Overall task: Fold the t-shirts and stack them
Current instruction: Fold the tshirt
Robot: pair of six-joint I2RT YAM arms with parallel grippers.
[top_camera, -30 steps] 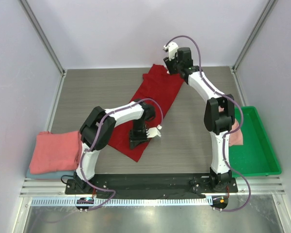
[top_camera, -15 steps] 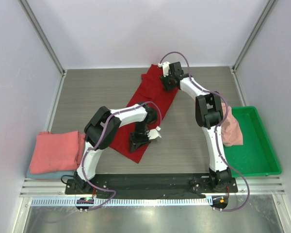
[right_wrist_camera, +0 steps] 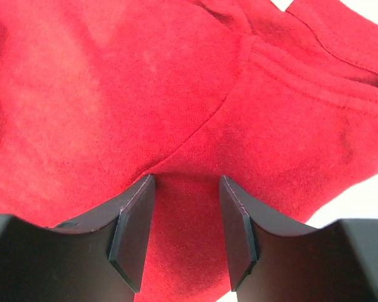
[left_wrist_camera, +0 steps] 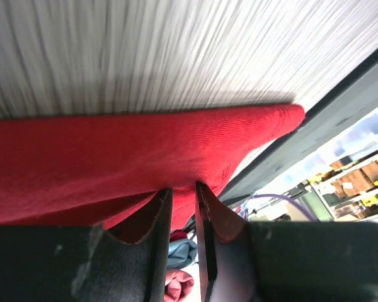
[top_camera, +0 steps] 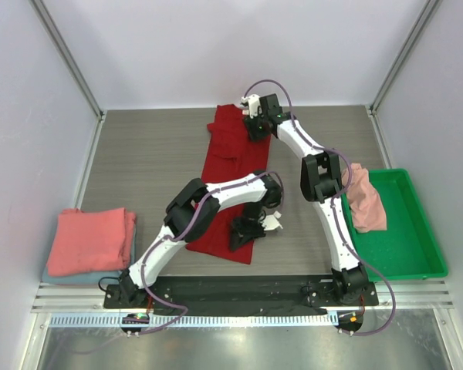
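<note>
The deep red t-shirt (top_camera: 228, 160) lies in the middle of the table as a long narrow strip. It runs from twelve o'clock at the far side to about six o'clock at the near side and leans a little. Its far end is bunched with soft creases, and its near end comes to a folded corner just above the wood. At eight o'clock one salmon-pink t-shirt (top_camera: 91, 239) is folded flat on top of the pale blue-grey t-shirt (top_camera: 68, 276), of which only a thin edge shows. At three o'clock a second salmon-pink shirt (top_camera: 367, 206) lies crumpled over the left rim of the green tray (top_camera: 428, 231).
</note>
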